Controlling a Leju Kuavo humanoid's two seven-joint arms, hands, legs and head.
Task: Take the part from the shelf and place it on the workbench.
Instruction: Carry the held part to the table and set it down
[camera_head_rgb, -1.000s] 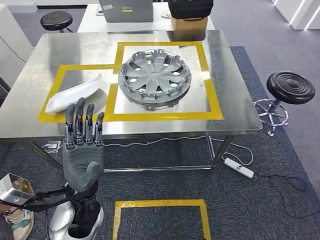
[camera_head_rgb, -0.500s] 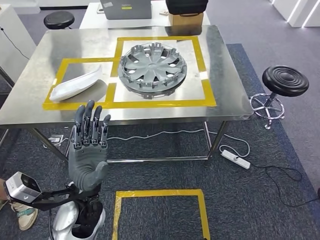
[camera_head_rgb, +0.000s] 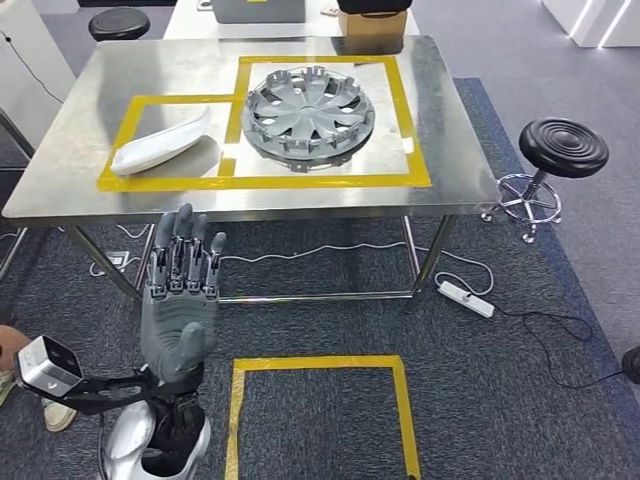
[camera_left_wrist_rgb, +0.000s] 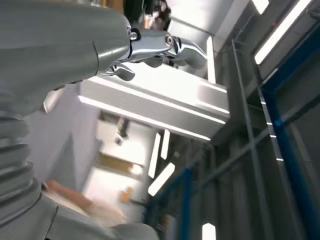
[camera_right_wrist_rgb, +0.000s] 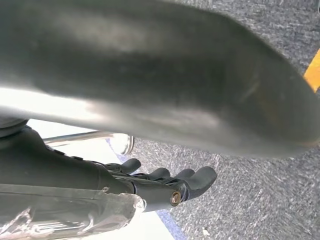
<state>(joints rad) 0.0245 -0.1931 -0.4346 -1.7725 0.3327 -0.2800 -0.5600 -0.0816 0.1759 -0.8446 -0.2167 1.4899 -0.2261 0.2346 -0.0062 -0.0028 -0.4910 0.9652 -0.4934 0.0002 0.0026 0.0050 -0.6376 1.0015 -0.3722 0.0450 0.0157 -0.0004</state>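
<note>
Wheel cover (camera_head_rgb: 309, 116) lay flat on the table (camera_head_rgb: 453, 150) inside the yellow tape outline, apparently its marked spot, beside a white plastic part (camera_head_rgb: 161, 142). Left robot hand (camera_head_rgb: 180, 300) was raised, fingers spread, holding nothing. Right robot hand (camera_right_wrist_rgb: 166, 182): grip unclear.

The left hand (camera_head_rgb: 181, 300) is raised, fingers spread, above dark carpet short of the tabletop (camera_head_rgb: 68, 150). Straight ahead of it on the steel lies a white part (camera_head_rgb: 160, 142); ahead and to its right, a grey hubcap (camera_head_rgb: 309, 103) fills most of a taped square. Bare steel runs along the near edge and far right. A stool (camera_head_rgb: 562, 150) stands well off to the right.
</note>
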